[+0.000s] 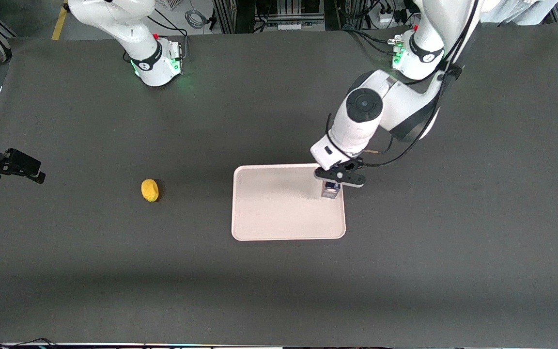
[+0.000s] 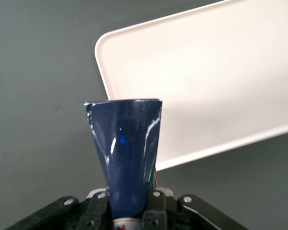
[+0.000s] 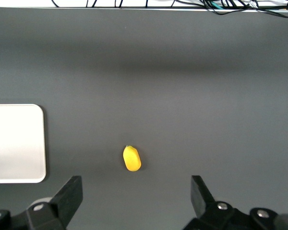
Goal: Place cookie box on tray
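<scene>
My jaws clamped on the cookie box (image 2: 127, 163), my gripper (image 1: 331, 189) hanging over the tray (image 1: 279, 213) at its edge toward the working arm, box upright between them, yellow lump (image 1: 150, 190) well apart on the tabletop (image 1: 114, 271)

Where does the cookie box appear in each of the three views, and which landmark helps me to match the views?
Front view: the cookie box hangs in the gripper, over the tray's edge toward the working arm's end.
Left wrist view: the cookie box is clamped in the gripper, with the tray below it.
Right wrist view: not in it.
Shared landmark: the tray shows in all three views.
</scene>
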`<action>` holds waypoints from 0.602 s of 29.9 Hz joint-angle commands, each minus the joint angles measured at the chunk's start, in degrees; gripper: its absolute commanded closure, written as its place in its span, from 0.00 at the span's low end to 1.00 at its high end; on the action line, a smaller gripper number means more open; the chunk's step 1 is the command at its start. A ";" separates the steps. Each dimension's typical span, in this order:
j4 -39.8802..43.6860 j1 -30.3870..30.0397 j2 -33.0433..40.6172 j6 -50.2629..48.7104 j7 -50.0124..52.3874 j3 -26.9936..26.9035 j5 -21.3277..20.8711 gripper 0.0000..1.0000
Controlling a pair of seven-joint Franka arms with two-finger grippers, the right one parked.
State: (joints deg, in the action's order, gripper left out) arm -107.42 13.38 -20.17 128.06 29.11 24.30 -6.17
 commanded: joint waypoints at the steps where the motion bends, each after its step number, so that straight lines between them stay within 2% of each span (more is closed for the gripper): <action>1: 2.39 1.21 -3.91 4.21 2.80 -1.00 -1.57 0.77; 8: 2.22 1.73 -7.69 10.02 3.76 -2.58 -2.27 0.77; 18: 2.39 2.61 -9.27 10.90 5.52 -4.26 -3.50 0.77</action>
State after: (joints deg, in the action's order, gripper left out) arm -106.58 14.23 -28.73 138.52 31.44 21.41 -8.27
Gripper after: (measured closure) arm 0.767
